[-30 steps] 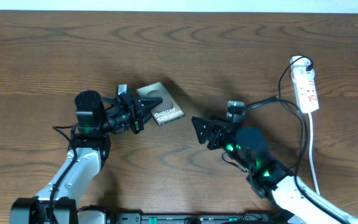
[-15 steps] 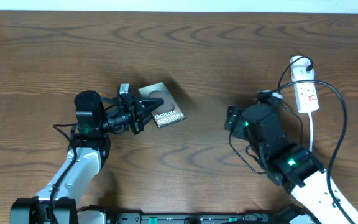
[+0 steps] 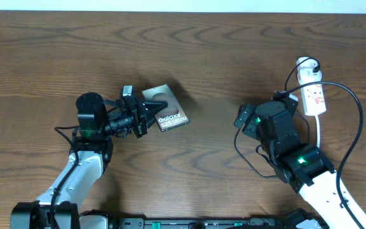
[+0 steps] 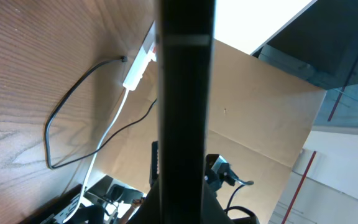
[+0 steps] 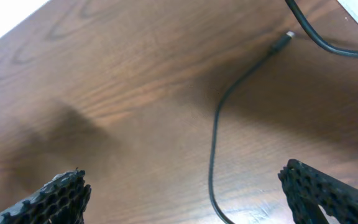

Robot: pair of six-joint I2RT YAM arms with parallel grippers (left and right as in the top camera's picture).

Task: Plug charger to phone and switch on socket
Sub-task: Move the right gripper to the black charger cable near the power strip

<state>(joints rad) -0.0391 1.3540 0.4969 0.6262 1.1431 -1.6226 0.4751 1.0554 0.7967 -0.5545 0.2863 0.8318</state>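
The phone (image 3: 165,108), bronze-grey with white "Galaxy" lettering, is held by one edge in my left gripper (image 3: 146,116), which is shut on it left of centre. In the left wrist view the phone is a dark upright bar (image 4: 185,93). The white socket (image 3: 313,90) lies at the far right and also shows in the left wrist view (image 4: 139,61). The black charger cable (image 3: 361,117) lies on the table by my right arm. My right gripper (image 3: 243,119) is open and empty; its wrist view shows the cable (image 5: 215,137) between the open fingers (image 5: 194,196), with the connector tip (image 5: 284,40) lying on the table ahead.
The socket's white cord (image 3: 319,149) runs down the right side toward the front edge. The right arm's body (image 3: 284,137) stands beside the socket, with black cable draped around it.
My right arm has swung from the table's middle over to the right, near the socket, and the arm's own cable has shifted with it. The left arm and phone have not moved.
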